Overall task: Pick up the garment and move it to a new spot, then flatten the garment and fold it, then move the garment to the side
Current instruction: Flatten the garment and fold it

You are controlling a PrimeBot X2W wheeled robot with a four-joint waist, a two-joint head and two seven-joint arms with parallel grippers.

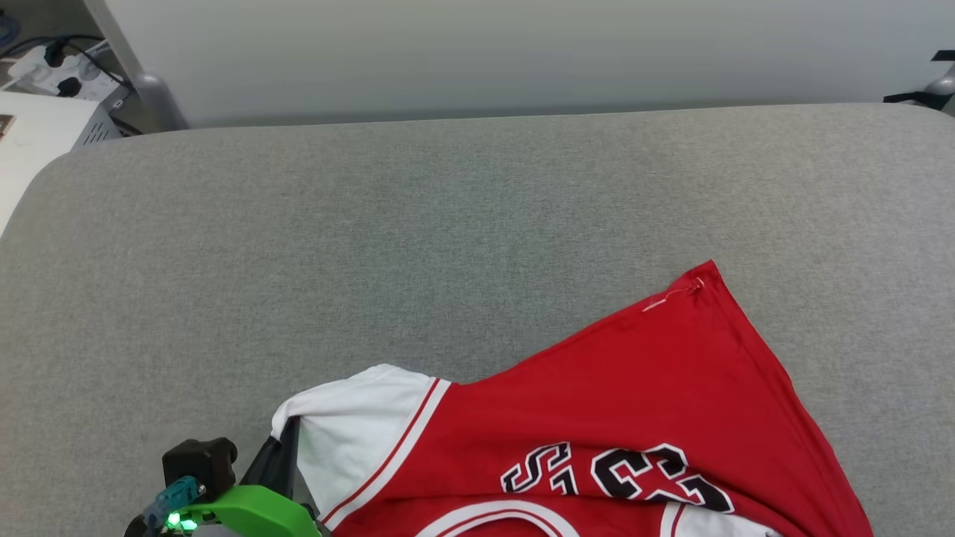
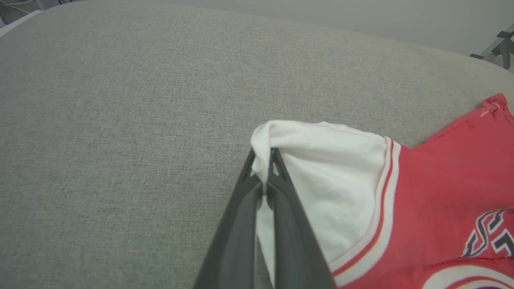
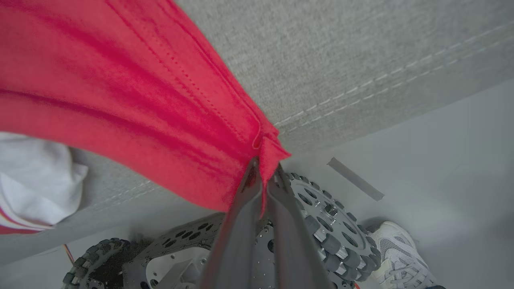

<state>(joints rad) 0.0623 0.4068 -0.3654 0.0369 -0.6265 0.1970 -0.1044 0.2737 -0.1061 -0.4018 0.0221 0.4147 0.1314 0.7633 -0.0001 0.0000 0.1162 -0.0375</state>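
Note:
The garment is a red jersey with white sleeves and black lettering, spread at the near right of the grey padded table. In the left wrist view my left gripper is shut on the edge of the garment's white sleeve. In the head view that gripper sits at the sleeve's left edge, by the table's near side. My right gripper is shut on a red hem corner of the garment, held past the table's front edge over the floor.
Under the right gripper are my wheeled base, a strip of tape on the floor and a person's white shoe. A power strip with cables lies beyond the table's far left corner. Bare grey table surface stretches behind and left of the garment.

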